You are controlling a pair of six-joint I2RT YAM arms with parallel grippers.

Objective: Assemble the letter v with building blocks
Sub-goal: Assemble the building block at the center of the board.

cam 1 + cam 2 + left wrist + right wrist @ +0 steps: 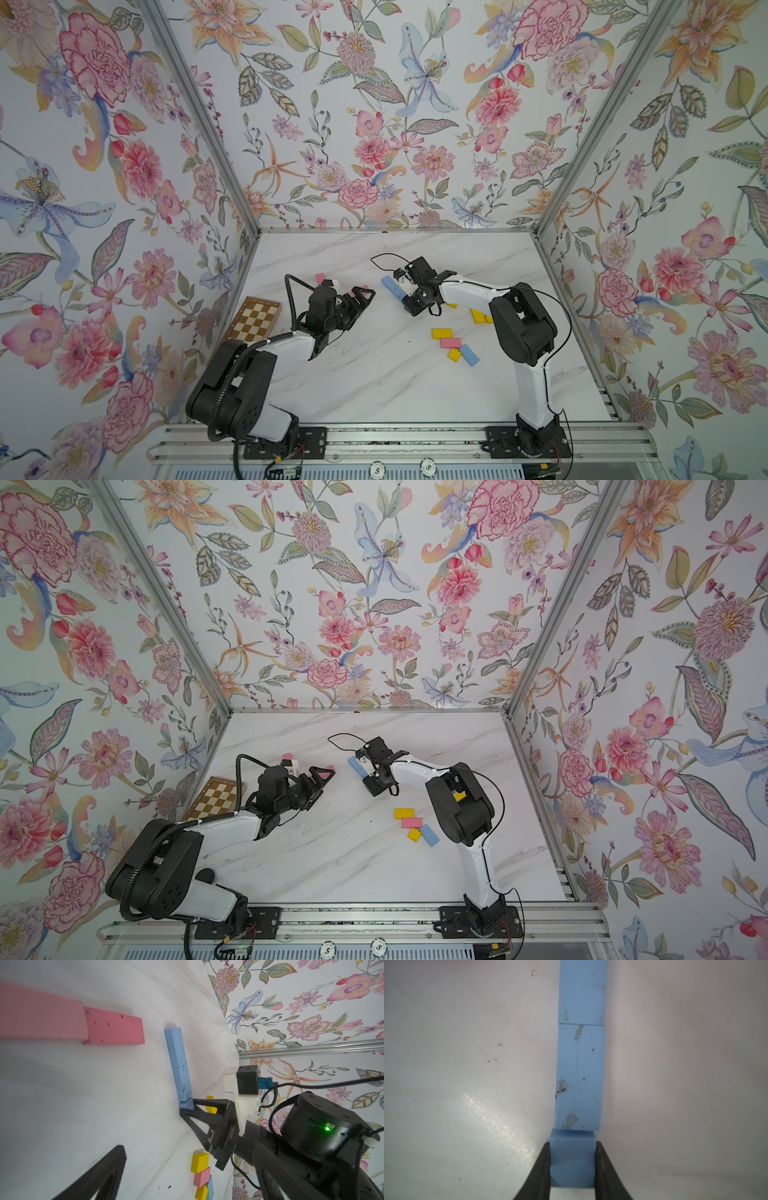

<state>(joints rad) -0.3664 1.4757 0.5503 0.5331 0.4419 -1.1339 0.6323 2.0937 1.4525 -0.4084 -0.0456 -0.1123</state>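
Nearest, four loose matte bricks touch in a cluster on the marble-veined tabletop (374,386): yellow oblong (441,333), pink oblong (451,343), yellow square (454,354) and blue oblong (468,355). Beyond them, the right gripper (573,1144) is clamped on a small blue block (572,1159), which meets the end of a scuffed blue row (580,1076) of two oblongs laid end to end. The left gripper (360,301) stands wide apart beside the speckled pink pair (113,1027).

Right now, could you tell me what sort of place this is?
Probably a robot test booth: floral walls enclose a marble-look tabletop; the left arm and right arm stand on an aluminium rail.
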